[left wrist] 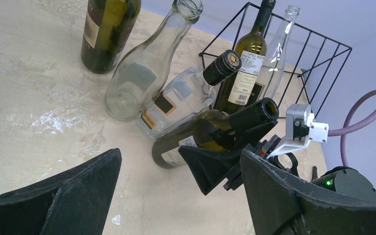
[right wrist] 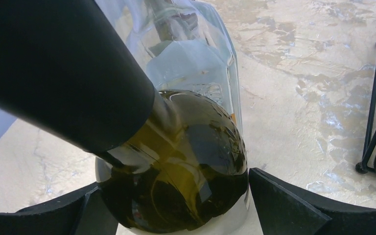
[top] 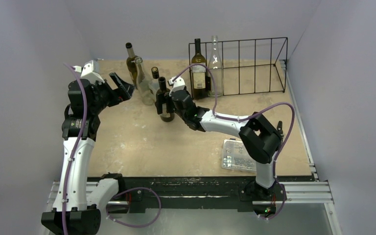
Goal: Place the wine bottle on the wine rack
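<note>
The dark green wine bottle (top: 166, 102) stands on the table left of the rack. My right gripper (top: 165, 105) is open around its upper body; in the right wrist view (right wrist: 174, 196) the fingers are on either side of it. The black wire wine rack (top: 254, 66) stands at the back right and holds a dark labelled bottle (top: 199, 71) and a clear bottle (top: 215, 63) in its left slots. My left gripper (top: 121, 87) is open and empty to the left of the bottles; in its own view (left wrist: 181, 154) it faces the dark green bottle (left wrist: 200, 137).
An olive bottle (top: 132, 61), a clear open bottle (top: 145, 83) and a clear black-capped bottle (top: 154, 81) stand close behind the dark green bottle. A clear plastic parts box (top: 239, 155) lies near the front right. Walls close in the table at the back and on both sides.
</note>
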Motion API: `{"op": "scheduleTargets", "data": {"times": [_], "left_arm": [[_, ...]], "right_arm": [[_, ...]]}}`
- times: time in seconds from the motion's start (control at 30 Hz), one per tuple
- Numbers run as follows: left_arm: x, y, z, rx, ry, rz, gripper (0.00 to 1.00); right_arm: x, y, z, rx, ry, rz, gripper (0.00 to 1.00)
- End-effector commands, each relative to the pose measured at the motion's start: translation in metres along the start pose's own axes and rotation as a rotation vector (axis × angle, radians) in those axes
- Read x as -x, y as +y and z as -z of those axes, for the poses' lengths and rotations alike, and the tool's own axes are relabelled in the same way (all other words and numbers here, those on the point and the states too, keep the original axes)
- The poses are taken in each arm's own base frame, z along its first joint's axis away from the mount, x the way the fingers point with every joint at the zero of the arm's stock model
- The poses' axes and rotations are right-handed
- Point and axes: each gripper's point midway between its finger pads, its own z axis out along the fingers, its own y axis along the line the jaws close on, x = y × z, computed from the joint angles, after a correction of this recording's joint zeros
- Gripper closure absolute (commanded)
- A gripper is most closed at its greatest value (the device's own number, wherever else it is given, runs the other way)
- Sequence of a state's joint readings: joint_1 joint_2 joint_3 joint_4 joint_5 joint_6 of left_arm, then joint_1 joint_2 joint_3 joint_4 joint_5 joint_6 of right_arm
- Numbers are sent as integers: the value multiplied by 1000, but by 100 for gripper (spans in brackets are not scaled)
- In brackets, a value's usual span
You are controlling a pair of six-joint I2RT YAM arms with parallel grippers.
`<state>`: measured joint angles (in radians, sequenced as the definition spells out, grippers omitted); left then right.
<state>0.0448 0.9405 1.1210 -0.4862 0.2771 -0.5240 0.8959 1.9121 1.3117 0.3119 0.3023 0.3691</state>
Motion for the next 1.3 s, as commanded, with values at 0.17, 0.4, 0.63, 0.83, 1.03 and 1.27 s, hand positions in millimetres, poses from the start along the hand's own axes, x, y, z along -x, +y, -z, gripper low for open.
{"op": "scheduleTargets", "data": {"times": [0.17,0.4,0.63,0.83,1.03,1.27], "left_arm": [[19,-9,6,-25,-63,-9,9],[19,-9,6,-24,-63,-8,9],[19,-9,6,-26,-61,-7,9],[19,-9,6,-25,-62,-8,10],[20,-10,7,-27,-66,-8,10],[19,-10,7,-27,-66,-8,10]], "right_arm": [[16,2,1,-14,-29,5,10],[31,9,17,37,-58,-15,28],[41,10,29,48,-75,-30,47],[56,7,41,35,-106,-29,58],[63,3,48,21,-118,-29,66],[71,-9,56,0,-137,-35,82]]}}
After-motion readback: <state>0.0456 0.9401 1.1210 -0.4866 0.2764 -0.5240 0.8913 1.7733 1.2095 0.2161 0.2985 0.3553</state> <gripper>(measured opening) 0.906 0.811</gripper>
